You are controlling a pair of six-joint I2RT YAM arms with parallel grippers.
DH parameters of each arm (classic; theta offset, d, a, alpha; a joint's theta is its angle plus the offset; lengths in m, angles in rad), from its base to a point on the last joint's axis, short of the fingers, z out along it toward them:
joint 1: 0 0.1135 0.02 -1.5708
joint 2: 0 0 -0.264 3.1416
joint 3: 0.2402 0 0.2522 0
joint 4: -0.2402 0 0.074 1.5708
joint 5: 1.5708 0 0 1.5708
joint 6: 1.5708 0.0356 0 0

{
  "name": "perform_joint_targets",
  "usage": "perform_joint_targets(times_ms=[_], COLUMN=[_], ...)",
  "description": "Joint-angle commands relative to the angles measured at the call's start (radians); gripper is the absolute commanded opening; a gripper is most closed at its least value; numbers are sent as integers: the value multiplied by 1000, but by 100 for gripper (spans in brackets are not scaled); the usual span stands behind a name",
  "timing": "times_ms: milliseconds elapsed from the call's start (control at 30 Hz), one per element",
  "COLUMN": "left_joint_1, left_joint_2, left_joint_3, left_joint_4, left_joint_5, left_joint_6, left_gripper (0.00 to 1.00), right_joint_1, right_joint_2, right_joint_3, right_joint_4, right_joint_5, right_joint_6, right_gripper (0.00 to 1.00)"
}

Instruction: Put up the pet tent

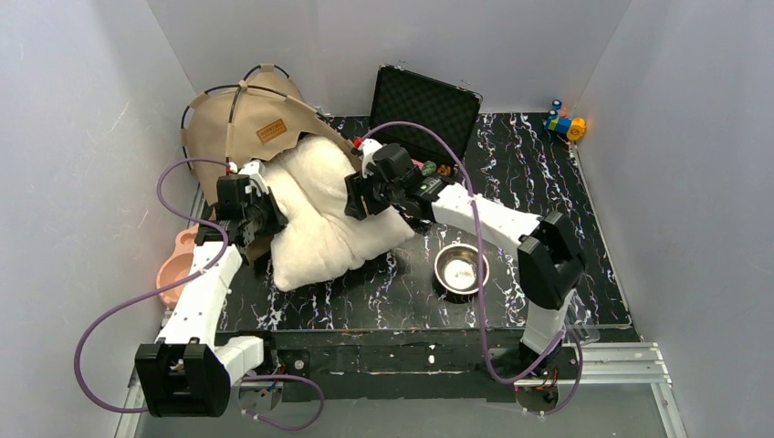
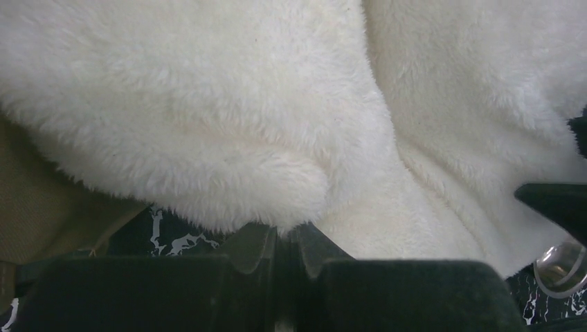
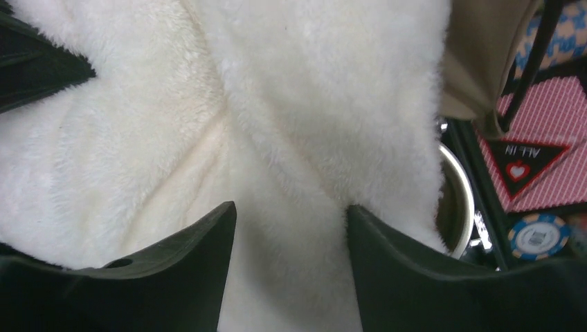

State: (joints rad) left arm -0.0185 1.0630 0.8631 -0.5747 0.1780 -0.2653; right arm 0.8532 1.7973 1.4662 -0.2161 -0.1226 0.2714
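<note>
The pet tent (image 1: 242, 119) stands at the back left, tan fabric on thin black poles with a brown label (image 1: 271, 130). A fluffy white cushion (image 1: 319, 214) lies partly inside its opening and spills onto the table. My left gripper (image 1: 251, 217) is at the cushion's left edge. In the left wrist view it (image 2: 284, 232) is shut, with a tuft of the cushion (image 2: 208, 124) pinched at the fingertips. My right gripper (image 1: 360, 196) hangs over the cushion's right side. In the right wrist view it (image 3: 291, 207) is open, astride a fold of the cushion (image 3: 304, 117), gripping nothing.
A steel bowl (image 1: 461, 269) sits just right of the cushion. An open black case (image 1: 424, 108) stands at the back, with a red card box (image 3: 547, 152) and a poker chip (image 3: 536, 235) near it. A colourful toy (image 1: 566, 123) lies far right, a pink object (image 1: 178, 265) off the left edge.
</note>
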Motion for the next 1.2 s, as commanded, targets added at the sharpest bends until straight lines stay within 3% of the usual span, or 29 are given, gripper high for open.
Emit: perform_joint_targets(times_ms=[0, 100, 133, 300, 433, 467, 500, 567, 600, 633, 700, 867, 1033, 1167], left_joint_1=[17, 17, 17, 66, 117, 119, 120, 119, 119, 119, 121, 120, 119, 119], left_joint_2=[15, 5, -3, 38, 183, 187, 166, 39, -21, -74, -142, -231, -320, -301], left_joint_3=[77, 82, 81, 105, 212, 233, 228, 190, 178, 174, 155, 114, 78, 40], left_joint_4=[78, 92, 99, 128, 108, 66, 47, -2, -46, -106, -223, -342, -414, -465], left_joint_5=[4, -32, -40, -29, -55, -48, -47, -68, -80, -104, -150, -109, -98, -134], left_joint_6=[-13, -33, -38, -39, -11, 0, 5, -4, -11, -17, -40, -109, -219, -269], left_gripper=[0, 0, 0, 0, 3, 25, 56, 97, 98, 98, 98, 98, 98, 98], right_joint_1=[4, 4, 4, 6, 7, 6, 6, 4, 4, 4, -6, -37, -76, -91], right_joint_2=[107, 186, 202, 266, 353, 337, 312, 219, 176, 120, 39, -77, -200, -247], right_joint_3=[120, 238, 274, 399, 503, 507, 488, 432, 420, 414, 370, 254, 41, -81], right_joint_4=[121, 108, 106, 169, 190, 152, 141, 78, 16, -51, -130, -213, -178, -105], right_joint_5=[14, -9, -20, -26, 104, 93, 70, 14, -8, -11, -3, 33, 23, -29], right_joint_6=[-21, -6, 4, 70, 154, 143, 128, 74, 45, 22, 7, 20, 81, 132], right_gripper=[51, 8, 1, 1, 2, 18, 34, 62, 71, 73, 74, 75, 75, 75])
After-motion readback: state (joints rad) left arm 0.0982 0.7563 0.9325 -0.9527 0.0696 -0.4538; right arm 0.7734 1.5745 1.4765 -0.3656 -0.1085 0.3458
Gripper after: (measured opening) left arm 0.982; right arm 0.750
